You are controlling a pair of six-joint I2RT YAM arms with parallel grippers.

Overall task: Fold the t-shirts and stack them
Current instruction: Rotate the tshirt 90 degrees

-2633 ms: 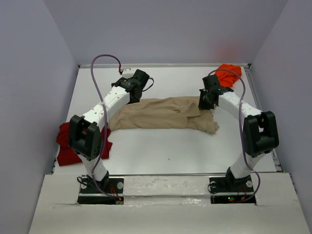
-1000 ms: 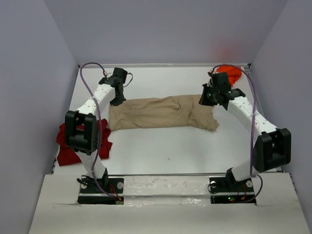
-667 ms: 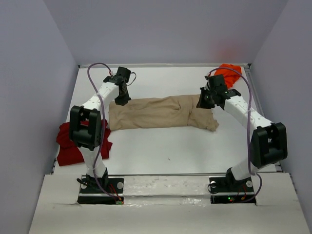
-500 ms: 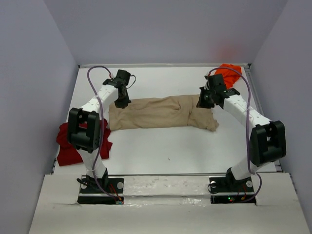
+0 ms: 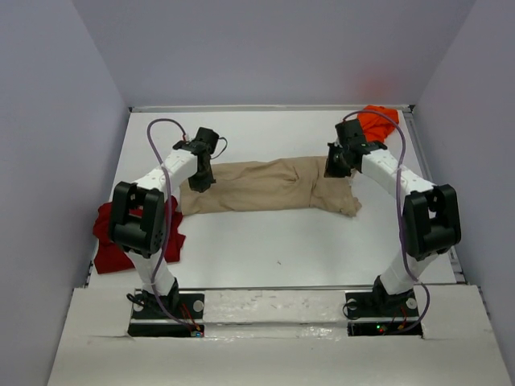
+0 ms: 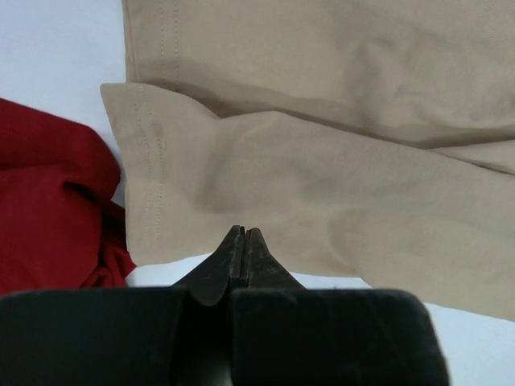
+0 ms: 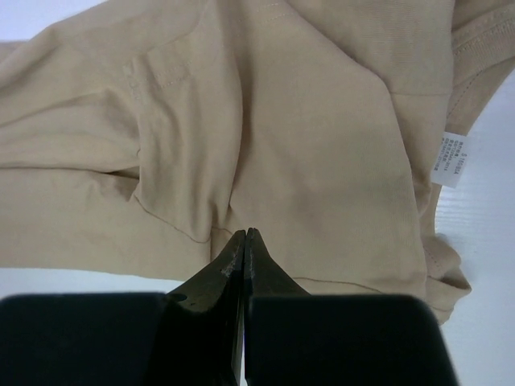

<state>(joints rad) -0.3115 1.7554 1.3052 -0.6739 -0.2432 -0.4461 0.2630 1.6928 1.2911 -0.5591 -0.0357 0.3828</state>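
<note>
The tan t-shirt [image 5: 265, 185] lies stretched left to right across the middle of the table, folded into a long band. My left gripper [image 5: 199, 183] is shut, its tips over the shirt's left end, a hemmed sleeve [image 6: 153, 185]; no cloth shows between the jaws. My right gripper [image 5: 332, 169] is also shut, tips just above the shirt's right part [image 7: 322, 145] near the collar, holding nothing. The dark red t-shirt [image 5: 113, 241] is bunched at the table's left edge, also seen as red cloth [image 6: 48, 209] beside the sleeve. The orange t-shirt [image 5: 376, 121] is crumpled in the back right corner.
Grey walls close in the white table [image 5: 273, 249] on the left, back and right. A purple cable [image 5: 157, 133] loops above each arm. A white care label [image 7: 452, 161] sticks out at the tan shirt's neck.
My left gripper has come down over the shirt's left end. My right gripper shifted slightly along the shirt's right end. The shirt has barely moved.
</note>
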